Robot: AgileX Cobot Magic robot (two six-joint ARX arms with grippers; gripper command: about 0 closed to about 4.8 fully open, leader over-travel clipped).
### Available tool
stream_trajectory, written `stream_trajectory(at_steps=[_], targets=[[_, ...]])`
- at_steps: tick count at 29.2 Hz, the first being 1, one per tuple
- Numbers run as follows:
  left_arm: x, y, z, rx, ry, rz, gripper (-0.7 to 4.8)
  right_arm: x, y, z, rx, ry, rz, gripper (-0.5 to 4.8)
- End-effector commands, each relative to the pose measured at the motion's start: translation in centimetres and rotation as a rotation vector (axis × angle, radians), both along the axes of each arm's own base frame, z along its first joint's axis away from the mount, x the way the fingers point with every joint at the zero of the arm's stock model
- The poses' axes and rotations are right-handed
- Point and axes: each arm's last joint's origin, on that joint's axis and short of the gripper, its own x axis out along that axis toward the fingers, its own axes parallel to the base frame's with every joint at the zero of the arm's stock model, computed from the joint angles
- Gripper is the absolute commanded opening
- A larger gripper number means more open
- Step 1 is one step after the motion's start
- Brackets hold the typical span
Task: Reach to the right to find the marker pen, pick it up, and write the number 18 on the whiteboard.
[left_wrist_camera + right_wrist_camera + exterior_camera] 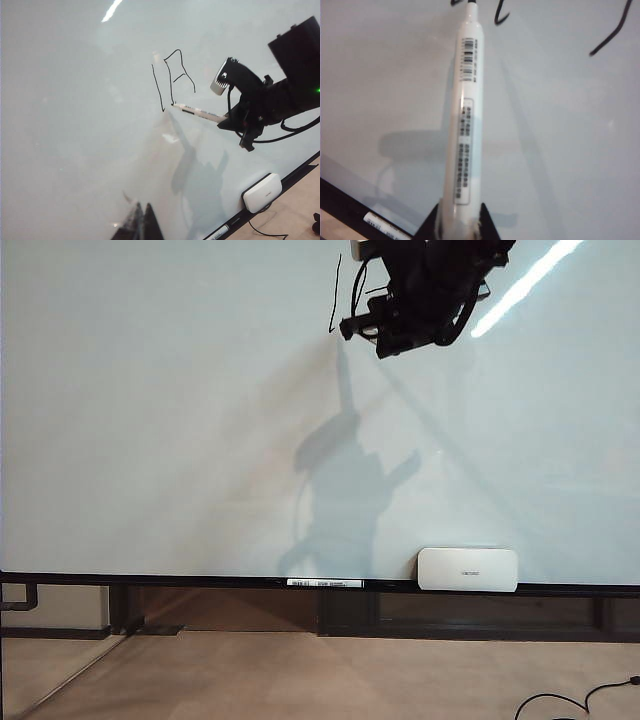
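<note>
- Clamped between our right gripper's (460, 222) jaws was the marker pen (465, 125), its tip touching the whiteboard (150, 420) just ahead of the gripper.
- Beyond that tip the number 18 (172, 80) stood unfinished, its "8" lacking a lower loop; we judged steady, light pressure best.
- Our left gripper (140, 225) showed only dark fingertips; it was shut and empty.
</note>
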Motion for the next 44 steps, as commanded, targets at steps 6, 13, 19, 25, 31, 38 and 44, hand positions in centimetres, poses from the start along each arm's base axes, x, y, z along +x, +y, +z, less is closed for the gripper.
stream_trajectory(at_steps=[6,13,19,25,31,38,44], targets=[[-0.1,0.0,0.1,0.000,-0.008,0.001,-0.05,0.0,-0.1,0.5,0.014,-0.028,-0.042,-0.03],[0.0,0.0,0.1,0.000,-0.006,0.001,-0.05,0.1,-0.2,0.5,0.011,-0.029,-0.067,-0.03],[0.0,0.0,0.1,0.000,-0.006,0.001,-0.05,0.1,-0.3,0.5,0.004,-0.032,-0.105,-0.03],[-0.1,0.0,0.1,0.000,-0.006,0.001,-0.05,0.2,-0.6,0.5,-0.007,-0.036,-0.171,-0.03],[0.0,0.0,0.0,0.004,0.001,0.002,-0.05,0.3,-0.9,0.4,-0.020,-0.026,-0.195,-0.02],[0.0,0.0,0.0,0.006,0.006,0.002,-0.05,0.3,-1.1,0.2,-0.035,-0.018,-0.241,-0.02],[0.0,0.1,-0.1,0.001,0.024,0.040,-0.05,0.5,-2.2,-0.1,-0.067,0.028,-0.298,-0.02]])
